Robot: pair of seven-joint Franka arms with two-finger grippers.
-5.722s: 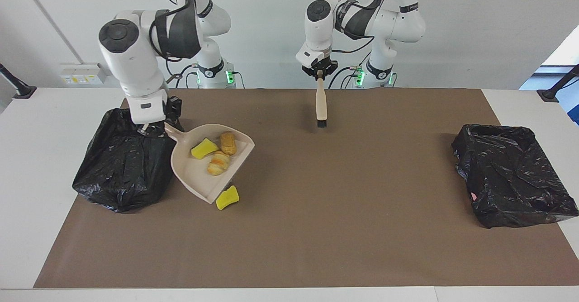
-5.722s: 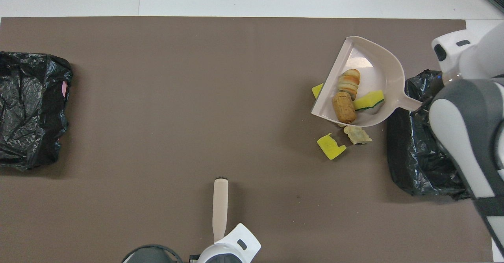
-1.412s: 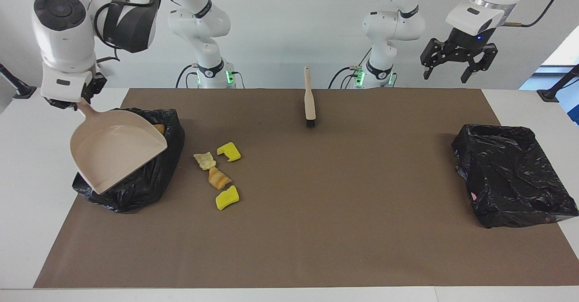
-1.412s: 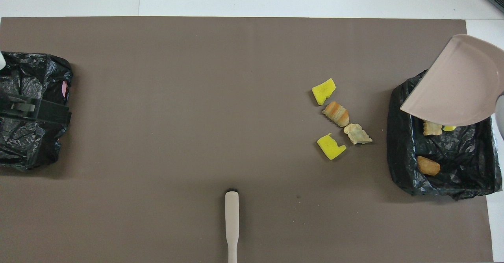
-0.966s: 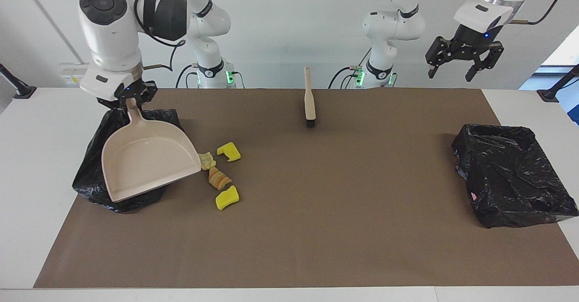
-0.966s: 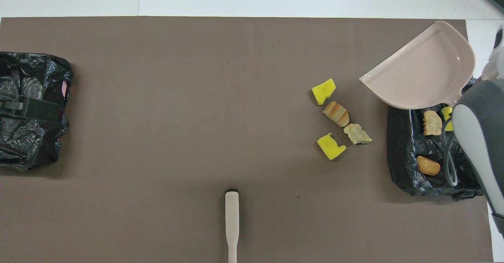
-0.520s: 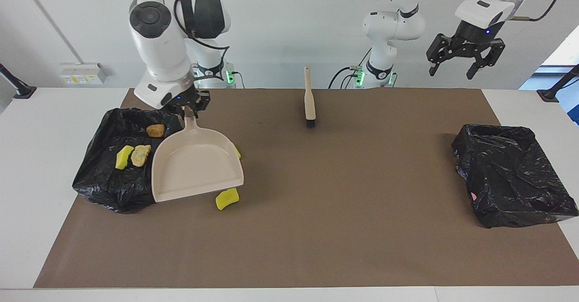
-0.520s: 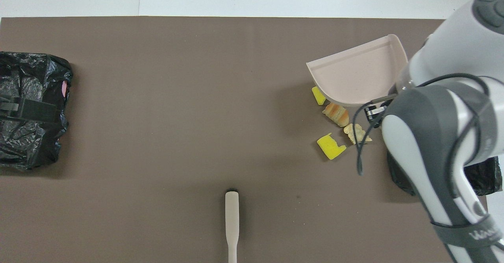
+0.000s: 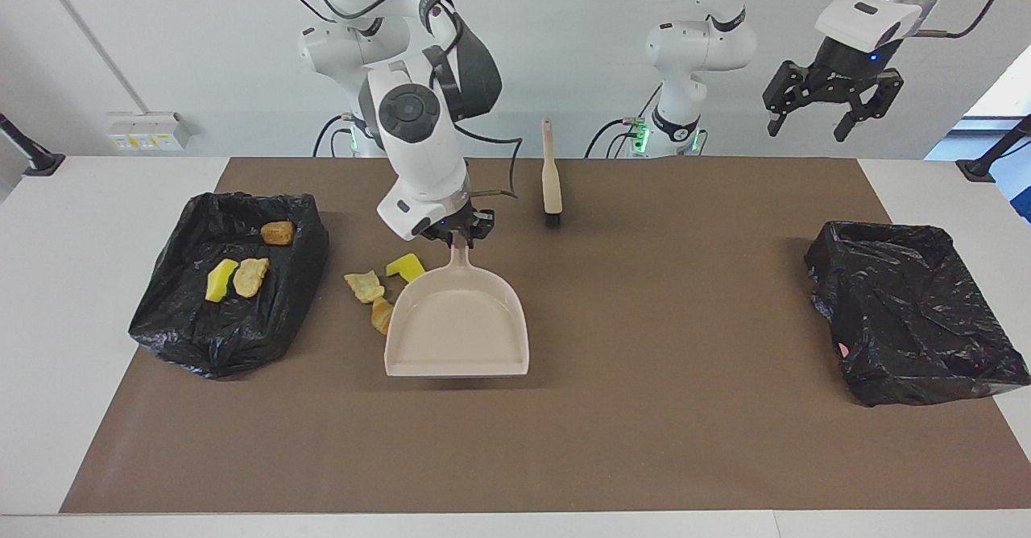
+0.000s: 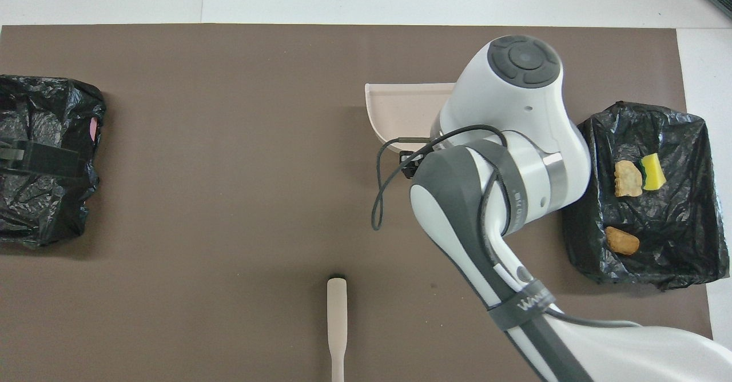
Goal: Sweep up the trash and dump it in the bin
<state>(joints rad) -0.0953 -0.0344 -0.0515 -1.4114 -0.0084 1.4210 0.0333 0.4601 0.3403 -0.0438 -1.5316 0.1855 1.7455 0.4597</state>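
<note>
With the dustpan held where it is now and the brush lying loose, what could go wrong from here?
1. The dustpan, shut in the right gripper, sits beside the loose bits with its mouth turned away from the robots, not toward them; sweeping could push trash past it.
2. The brush lies unheld while the open left gripper hangs over the other bin; a regrasp is needed.
3. In the overhead view the right arm hides those bits.

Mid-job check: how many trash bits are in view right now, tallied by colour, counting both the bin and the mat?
Yellow sponge chunks: 2
Tan-to-brown bread-like pieces: 4
Total: 6 in view; the raised dustpan may hide more.
</note>
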